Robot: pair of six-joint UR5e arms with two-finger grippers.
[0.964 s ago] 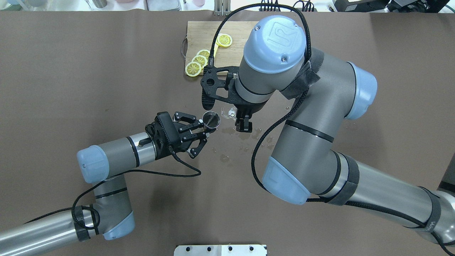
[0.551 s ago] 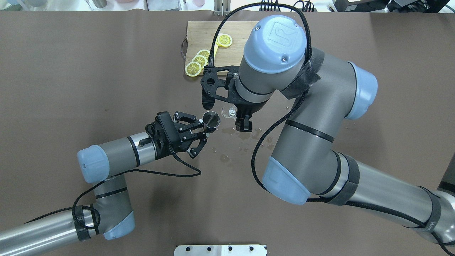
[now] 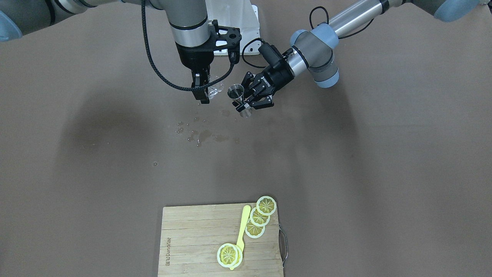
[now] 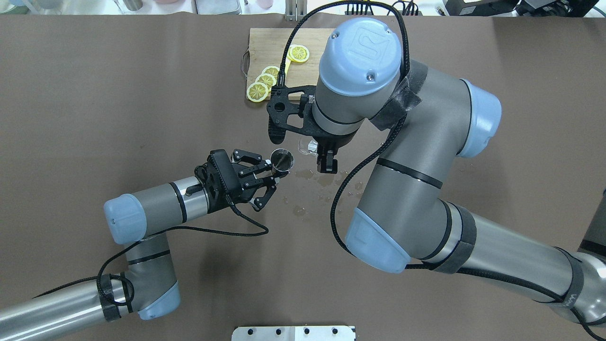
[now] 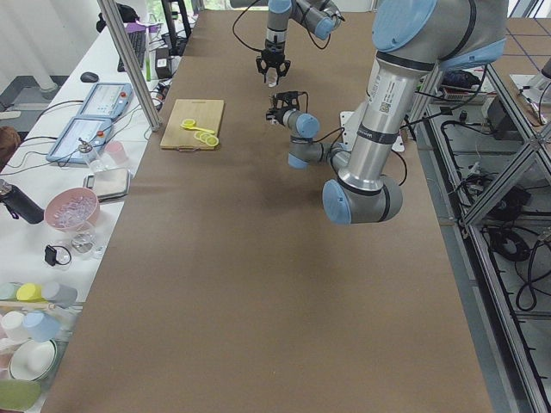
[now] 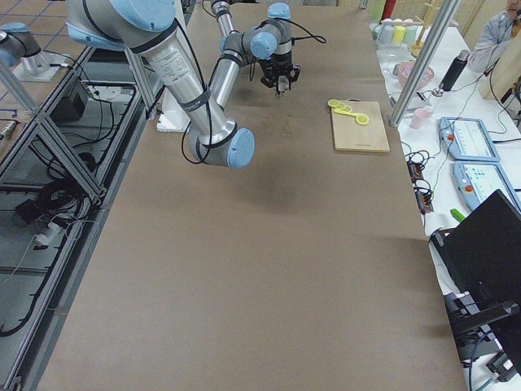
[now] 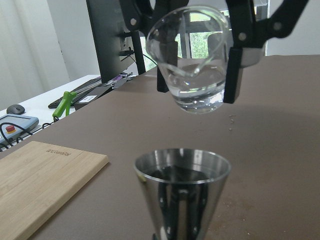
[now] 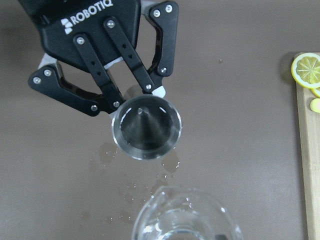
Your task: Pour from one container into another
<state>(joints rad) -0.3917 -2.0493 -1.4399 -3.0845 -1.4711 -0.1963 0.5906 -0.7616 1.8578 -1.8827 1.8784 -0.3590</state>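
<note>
Glass cup (image 7: 192,60): tilted, a little clear liquid inside, just above the jigger's mouth, pinched by the right gripper (image 7: 197,82).
Jigger (image 8: 146,127): upright, off the table, left gripper (image 3: 240,104) clamped on its waist.
Beneath: spilled droplets (image 3: 198,134).
Well apart: cutting board (image 3: 192,238), lemon slices (image 3: 266,205).

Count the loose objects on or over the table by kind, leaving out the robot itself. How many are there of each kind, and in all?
Lemon slices: 4
Cutting board: 1
Yellow utensil: 1
Glass cup: 1
Steel jigger: 1
Total: 8
</note>
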